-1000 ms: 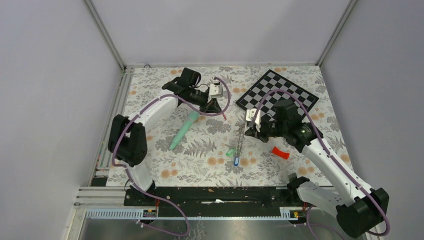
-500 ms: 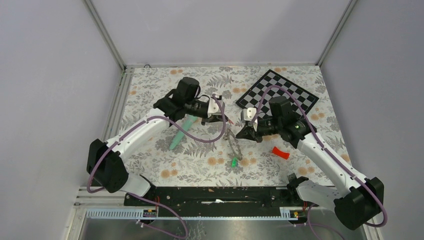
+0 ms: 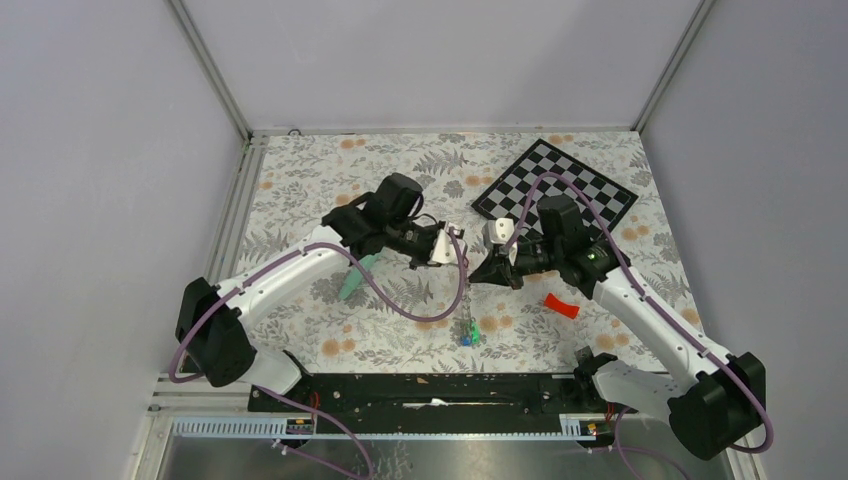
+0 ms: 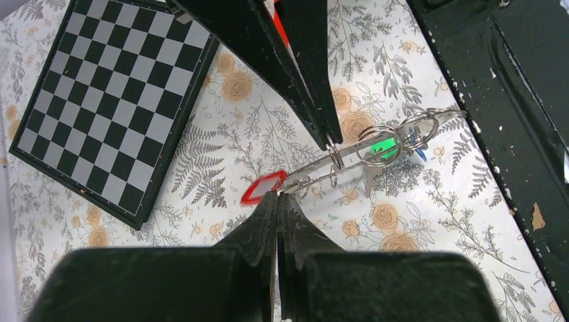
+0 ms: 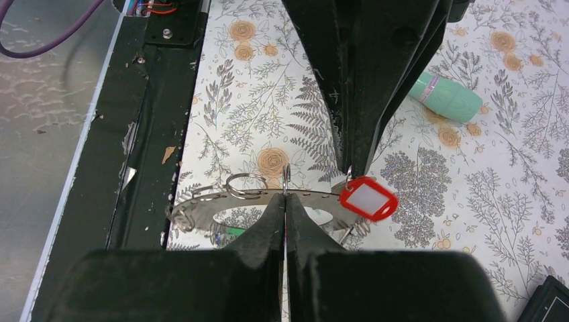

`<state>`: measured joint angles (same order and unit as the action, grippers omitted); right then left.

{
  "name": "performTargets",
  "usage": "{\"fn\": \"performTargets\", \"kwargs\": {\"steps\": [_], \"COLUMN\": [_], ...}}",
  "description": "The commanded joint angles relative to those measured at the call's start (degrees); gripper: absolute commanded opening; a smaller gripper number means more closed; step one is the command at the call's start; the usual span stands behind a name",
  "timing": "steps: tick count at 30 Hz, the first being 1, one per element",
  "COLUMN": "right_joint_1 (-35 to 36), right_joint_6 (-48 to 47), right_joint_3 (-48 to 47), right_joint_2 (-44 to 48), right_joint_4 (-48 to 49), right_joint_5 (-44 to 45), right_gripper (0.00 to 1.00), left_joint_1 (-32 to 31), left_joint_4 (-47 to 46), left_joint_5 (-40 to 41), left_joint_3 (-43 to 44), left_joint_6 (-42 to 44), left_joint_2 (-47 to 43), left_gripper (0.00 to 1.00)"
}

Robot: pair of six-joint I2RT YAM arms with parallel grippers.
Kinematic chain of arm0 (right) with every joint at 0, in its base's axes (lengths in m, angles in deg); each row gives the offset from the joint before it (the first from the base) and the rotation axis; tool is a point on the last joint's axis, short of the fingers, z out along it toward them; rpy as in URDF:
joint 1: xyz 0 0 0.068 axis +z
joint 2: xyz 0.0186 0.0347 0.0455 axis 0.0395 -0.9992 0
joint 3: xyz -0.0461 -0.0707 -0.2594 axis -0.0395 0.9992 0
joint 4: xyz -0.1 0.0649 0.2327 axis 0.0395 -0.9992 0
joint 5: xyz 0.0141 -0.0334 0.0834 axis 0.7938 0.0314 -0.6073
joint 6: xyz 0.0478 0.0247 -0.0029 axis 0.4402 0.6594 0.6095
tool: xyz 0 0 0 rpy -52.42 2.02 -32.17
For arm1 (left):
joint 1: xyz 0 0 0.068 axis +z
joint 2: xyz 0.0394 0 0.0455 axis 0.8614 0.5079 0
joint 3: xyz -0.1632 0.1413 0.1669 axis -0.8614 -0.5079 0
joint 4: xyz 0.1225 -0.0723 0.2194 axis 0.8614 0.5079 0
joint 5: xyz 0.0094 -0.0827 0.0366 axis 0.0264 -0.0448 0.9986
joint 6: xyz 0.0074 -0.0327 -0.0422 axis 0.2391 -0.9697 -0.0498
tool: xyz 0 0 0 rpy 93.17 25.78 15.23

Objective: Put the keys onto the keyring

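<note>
Keyring [image 5: 191, 204]: lifted off the table at mid-table, caught between the two grippers; seen almost edge-on from both wrists, sloping down toward the near edge in the overhead view.
Green-tagged key [image 4: 382, 144]: hanging at the keyring's low end among small wire loops [image 4: 429, 122].
Blue-tagged key [image 4: 419, 153]: just beside the green one, at the same low end, partly hidden by the loops.
Red-tagged key [image 5: 368, 199]: at the keyring's upper end, tag dangling just beside the flat band; cannot tell whether already threaded on.
Right gripper [image 5: 284, 198]: clenched tight on the keyring's flat band, pinching its upper rim.
Left gripper [image 4: 277, 196]: clenched, no gap between the fingers, tips at the top of the red tag where the tag meets the keyring's end; seems to grasp the red-tagged key by its little loop.
Gripper tips: facing each other, near but apart, with the keyring's upper end spanning between them.
Mint-green tube [image 5: 446, 97]: lying on the table behind the left arm, well apart from the keyring.
Curved red piece [image 3: 561, 305]: on the table under the right arm.
Chessboard [image 4: 107, 100]: flat at the far right of the table.
Table [image 3: 300, 190]: covered with a flowered cloth.
Black rail [image 4: 510, 100]: along the table's near edge.
</note>
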<state>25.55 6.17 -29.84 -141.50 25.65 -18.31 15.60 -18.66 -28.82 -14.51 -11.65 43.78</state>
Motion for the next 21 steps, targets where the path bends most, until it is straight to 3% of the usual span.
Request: {"fn": "performTargets", "kwargs": {"steps": [1,6,13,21], "right_joint_1": [0.4,0.4,0.4,0.5], "right_joint_6": [0.5,0.5,-0.1,0.3], "right_joint_3": [0.5,1.0,0.6,0.5], "right_joint_2": [0.2,0.0,-0.6,-1.2], "right_joint_4": [2.9,3.0,2.0,2.0], "right_joint_5": [-2.0,-0.7,-0.2,0.3], "right_gripper": [0.00,0.00,0.00,0.00], "left_joint_1": [-0.8,-1.2,-1.3,-1.3], "left_joint_4": [1.5,3.4,6.6,7.6], "left_joint_5": [2.0,4.4,15.1,17.9], "left_joint_3": [3.4,4.7,8.2,7.9], "left_joint_6": [4.0,5.0,6.1,5.8], "left_joint_2": [-1.4,-2.6,-3.9,-5.7], "left_gripper": [0.00,0.00,0.00,0.00]}}
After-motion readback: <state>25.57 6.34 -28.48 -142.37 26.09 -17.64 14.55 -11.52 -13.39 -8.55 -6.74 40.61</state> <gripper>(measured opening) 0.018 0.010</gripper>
